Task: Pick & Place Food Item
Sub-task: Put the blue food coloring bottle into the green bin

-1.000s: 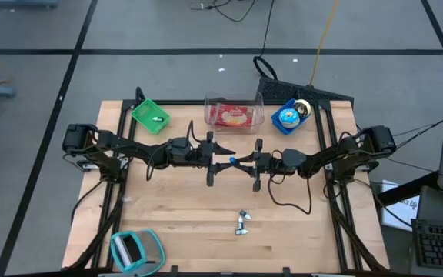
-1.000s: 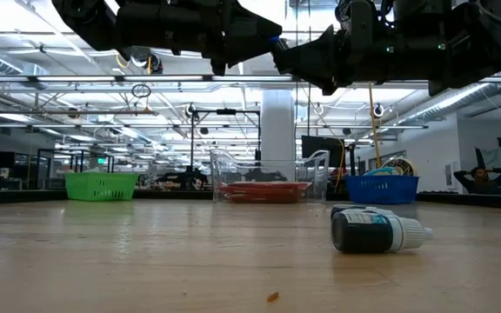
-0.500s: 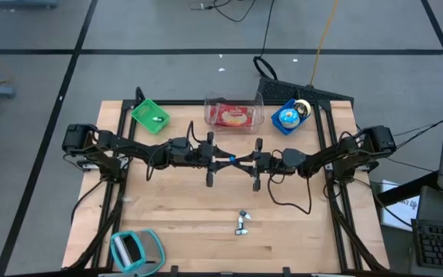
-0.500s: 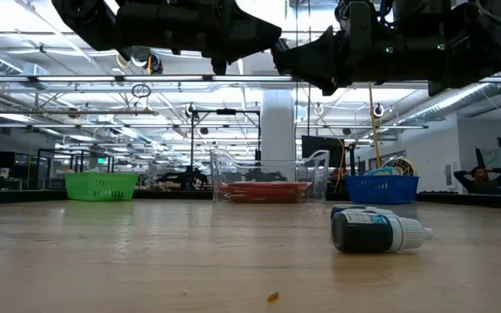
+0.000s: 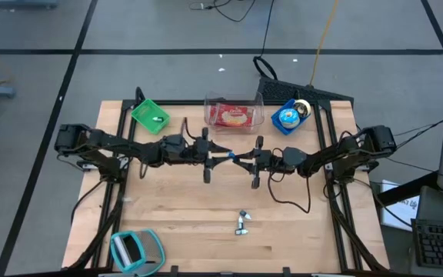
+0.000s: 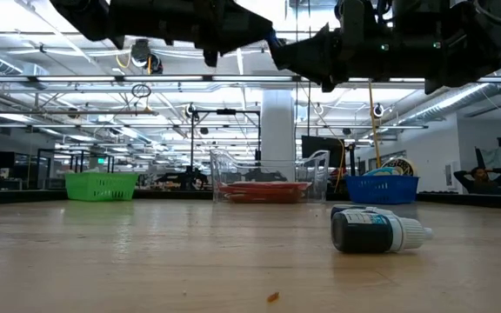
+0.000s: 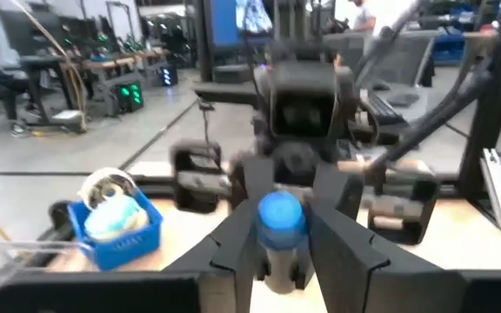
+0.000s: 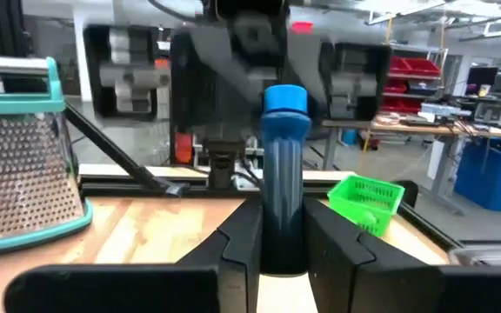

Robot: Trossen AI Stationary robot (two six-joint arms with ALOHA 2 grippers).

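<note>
A slim dark tube with a blue cap (image 8: 283,100) hangs level high over the table's middle (image 5: 234,157). My two grippers meet there tip to tip. My left gripper (image 7: 282,261) comes in from the left and is shut on the capped end. My right gripper (image 8: 283,248) comes in from the right and is shut on the tube's other end. The low view shows both grippers at the top of the picture, with a bit of the blue cap (image 6: 272,39) between them. My left gripper pinches the tube at its blue-capped end (image 7: 281,228), one finger on each side. It comes in level from the table's left, fingers along the tube. The tube is clear of the table. My right gripper pinches the tube's dark body (image 8: 283,217) between its two fingers. It comes in from the table's right, nearly level, fingers along the tube. The capped end sticks out past the fingertips toward the other gripper.
At the far edge stand a green basket (image 5: 150,115), a clear bin with a red packet (image 5: 233,114) and a blue basket (image 5: 288,117). A small dark bottle (image 5: 242,224) lies on the wood nearer the front. A teal grater (image 5: 135,251) lies at the front left.
My left gripper has shut its fingers on the tube's capped end. My right gripper keeps its hold, and the tube stays level between the two.
</note>
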